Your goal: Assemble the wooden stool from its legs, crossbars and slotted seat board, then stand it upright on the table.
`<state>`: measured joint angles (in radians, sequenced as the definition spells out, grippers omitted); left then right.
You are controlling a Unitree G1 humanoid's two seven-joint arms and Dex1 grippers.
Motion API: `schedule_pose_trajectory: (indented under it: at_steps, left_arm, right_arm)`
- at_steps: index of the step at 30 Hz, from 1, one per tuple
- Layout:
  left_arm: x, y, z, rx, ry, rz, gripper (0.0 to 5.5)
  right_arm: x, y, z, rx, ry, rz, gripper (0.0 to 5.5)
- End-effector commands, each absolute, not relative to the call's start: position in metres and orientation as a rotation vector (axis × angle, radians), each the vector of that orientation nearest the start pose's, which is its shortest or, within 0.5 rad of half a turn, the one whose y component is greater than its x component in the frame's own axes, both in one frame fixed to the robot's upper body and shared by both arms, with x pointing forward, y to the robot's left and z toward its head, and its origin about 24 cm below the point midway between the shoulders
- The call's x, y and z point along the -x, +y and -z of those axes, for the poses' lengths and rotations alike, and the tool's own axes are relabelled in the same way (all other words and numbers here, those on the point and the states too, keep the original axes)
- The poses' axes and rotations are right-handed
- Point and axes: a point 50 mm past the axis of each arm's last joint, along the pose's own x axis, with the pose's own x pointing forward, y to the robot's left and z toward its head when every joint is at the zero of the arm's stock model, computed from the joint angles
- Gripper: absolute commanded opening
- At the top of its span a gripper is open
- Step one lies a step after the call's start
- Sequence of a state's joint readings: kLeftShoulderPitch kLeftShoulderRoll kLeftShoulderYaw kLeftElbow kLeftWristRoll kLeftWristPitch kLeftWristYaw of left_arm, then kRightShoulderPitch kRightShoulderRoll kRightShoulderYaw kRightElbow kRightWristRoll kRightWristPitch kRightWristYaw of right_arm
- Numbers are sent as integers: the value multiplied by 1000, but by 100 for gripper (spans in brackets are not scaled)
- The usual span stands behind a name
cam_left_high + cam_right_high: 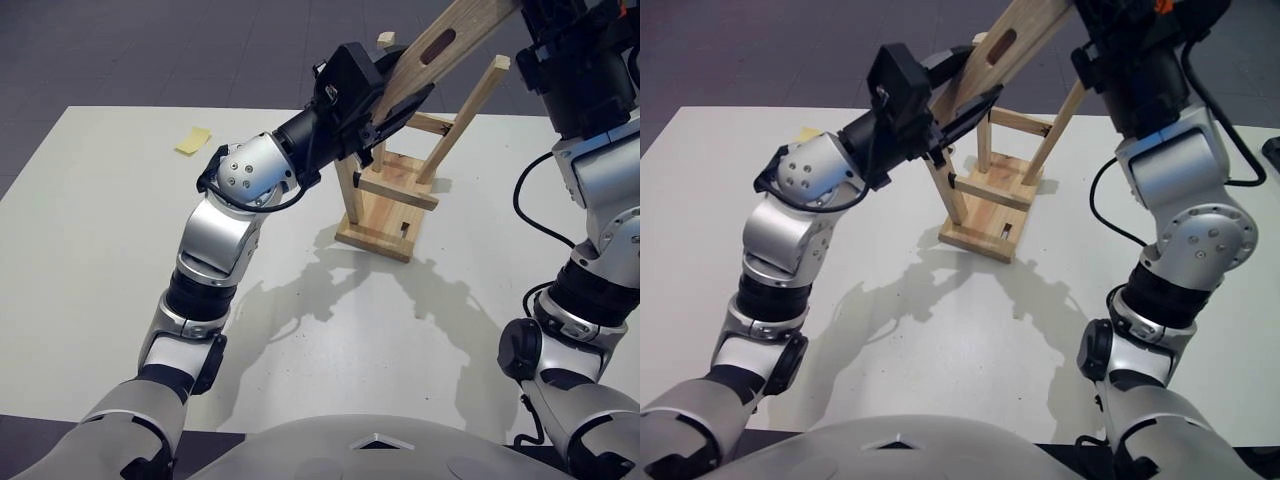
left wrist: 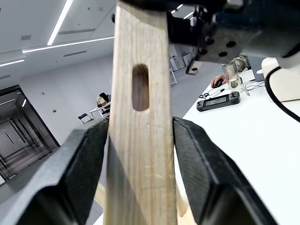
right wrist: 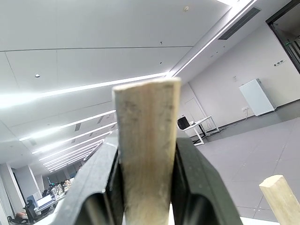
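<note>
A long slotted board [image 1: 440, 45] slants in the air above the table, its slot [image 2: 140, 87] showing near the middle. My left gripper [image 1: 395, 100] is shut on its lower part, with black fingers [image 2: 84, 173] pressed to both edges. My right gripper [image 1: 1095, 15] is shut on the upper end [image 3: 147, 154]. Beneath the board, a partly built stool frame stands on the table: a flat base board [image 1: 380, 225], upright legs [image 1: 460, 115] and crossbars [image 1: 398, 190] joining them.
The white table [image 1: 120, 250] has wide free room in front and to the left. A yellow note [image 1: 193, 140] lies at the far left. A black flat device [image 2: 220, 100] and a clear container [image 2: 232, 75] sit near the table's far right.
</note>
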<state>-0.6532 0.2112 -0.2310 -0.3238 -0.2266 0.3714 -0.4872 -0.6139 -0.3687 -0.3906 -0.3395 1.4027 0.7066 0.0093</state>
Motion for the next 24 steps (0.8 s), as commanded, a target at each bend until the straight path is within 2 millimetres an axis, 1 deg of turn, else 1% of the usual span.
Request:
schedule_pose_trajectory:
  at_steps: [1,2,3,4,5,6,7,8,9,10,11,12,13,14,15,16,17,18,20,22,24]
  left_arm:
    - [-266,72,-283,-10,-626,935,318]
    - [-264,83,-294,77,-660,921,333]
    - [-265,97,-305,165,-695,882,355]
    - [-267,111,-311,228,-715,833,372]
    - [-273,129,-315,302,-722,745,390]
    - [-281,147,-313,351,-711,639,405]
    - [-287,163,-309,371,-693,540,422]
    - [-294,179,-300,367,-651,420,440]
    - [-299,190,-288,336,-605,328,451]
    - [-304,200,-272,324,-543,242,471]
    - [-310,208,-254,303,-475,161,479]
    - [-313,212,-239,269,-425,107,500]
    - [-317,218,-218,244,-346,17,515]
    - [-320,223,-199,245,-274,-62,537]
    - [-322,225,-180,252,-202,-123,540]
    - [-323,223,-165,256,-155,-152,540]
    - [-324,218,-156,260,-132,-160,540]
    - [-325,212,-151,262,-115,-163,540]
    - [-327,203,-147,285,-103,-163,540]
    - [-330,196,-148,309,-108,-163,540]
    - [-332,192,-151,319,-115,-163,540]
  right_arm:
    - [-259,-209,-282,-781,-455,-657,101]
    - [-255,-221,-283,-818,-490,-621,101]
    - [-251,-234,-281,-847,-525,-564,101]
    - [-248,-245,-278,-860,-547,-510,101]
    - [-244,-256,-272,-847,-554,-438,101]
    - [-239,-265,-266,-798,-547,-359,101]
    - [-236,-270,-261,-747,-532,-306,101]
    - [-233,-276,-256,-681,-517,-237,101]
    - [-230,-280,-252,-631,-504,-187,101]
    - [-230,-283,-248,-568,-477,-133,101]
    - [-230,-284,-242,-497,-434,-83,101]
    - [-231,-283,-237,-454,-402,-59,101]
    - [-235,-278,-229,-450,-369,-45,101]
    - [-238,-271,-222,-460,-342,-46,101]
    - [-240,-260,-214,-455,-311,-52,101]
    - [-242,-251,-207,-464,-287,-56,101]
    - [-243,-245,-201,-474,-270,-51,101]
    - [-243,-240,-196,-487,-253,-38,101]
    - [-242,-232,-189,-514,-231,-17,101]
    - [-240,-227,-182,-541,-209,-1,101]
    - [-237,-226,-172,-567,-176,34,101]
